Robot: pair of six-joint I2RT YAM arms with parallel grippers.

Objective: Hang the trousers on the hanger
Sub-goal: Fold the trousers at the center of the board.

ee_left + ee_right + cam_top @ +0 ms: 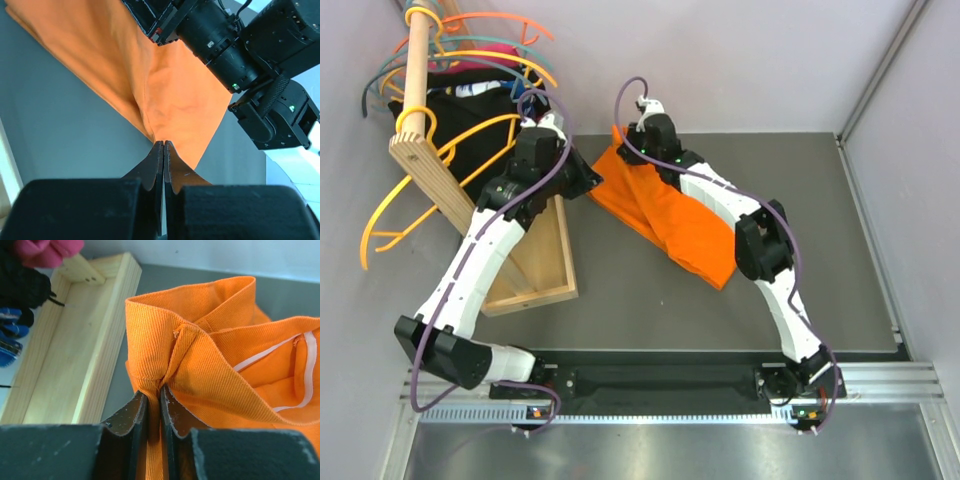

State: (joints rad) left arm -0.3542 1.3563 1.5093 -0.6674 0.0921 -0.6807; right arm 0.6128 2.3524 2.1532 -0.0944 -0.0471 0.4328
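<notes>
**One-handed pinch at the waist end, before transfer.**

Left gripper (164,146): the jaws are pressed fully together. The orange cloth lies beyond and below their tips, so it reads as empty.

Right gripper (153,396): the jaws are nearly together, with a thick fold of the ribbed waist hem nipped between them. In the right wrist view the open waist spreads away toward 2 o'clock.

Overhead, the two grippers meet near the far middle of the table (820,250). The left one is at 9 o'clock of the garment's upper end and the right one at 12 o'clock of it. From there the trousers run as a folded band toward 4 o'clock, lying on the table and passing under the right arm.

The wooden rack (535,270) stands at 9 o'clock of the left gripper. The hanger (480,130) is on it at about 10 o'clock, among black garments (460,105) and other hangers, well apart from the trousers.

Step in hand, as judged: securing the garment. Nothing is yet draped over the hanger.

The next move probably calls for opening the right gripper and closing it again for a fresh grip on the trousers. The garment would then be carried toward 10 o'clock so the legs can be fed across the hanger's lower bar.
</notes>
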